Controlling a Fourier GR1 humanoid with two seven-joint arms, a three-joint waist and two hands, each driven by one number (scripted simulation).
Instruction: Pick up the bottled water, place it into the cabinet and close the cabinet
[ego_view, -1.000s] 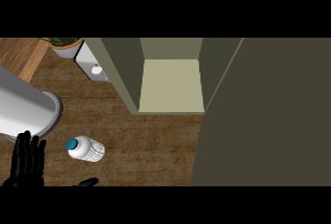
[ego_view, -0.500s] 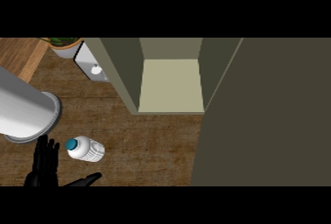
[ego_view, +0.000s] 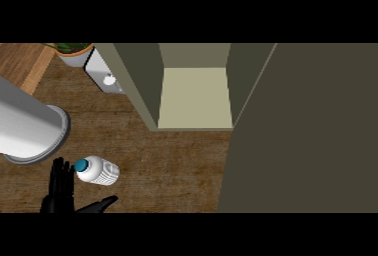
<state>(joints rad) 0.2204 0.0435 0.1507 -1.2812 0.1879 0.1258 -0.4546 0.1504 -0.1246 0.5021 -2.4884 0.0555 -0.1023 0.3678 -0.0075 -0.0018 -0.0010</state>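
One black hand (ego_view: 60, 192) is up from the lower edge at the left of the head view, and from here I can't tell whether it's the left or the right. Fingers (ego_view: 59, 175) straight and pointing up the view, thumb (ego_view: 100, 205) thrown out wide to the right: an open hand, holding nothing.

Just to the right of those fingertips, above the thumb, sits the small white ribbed plastic water bottle with the teal cap (ego_view: 97, 170), standing upright on the brown wood-grain counter (ego_view: 170, 160). It's close beside the fingers; whether they touch it I cannot tell.

Above the fingertips and to their left, a large shiny grey metal cylinder (ego_view: 26, 132) slants in from the left edge.

Well up and to the right of the fingers stands the olive-green cabinet with the pale inner shelf (ego_view: 193, 97), open, its interior bare to view. Its broad dark olive door (ego_view: 303, 130) fills the right side, far from the thumb.

Far above the fingers, a small white box-like item (ego_view: 103, 75) leans by the cabinet's left wall, and a potted green plant in a grey pot (ego_view: 72, 52) sits at the top.
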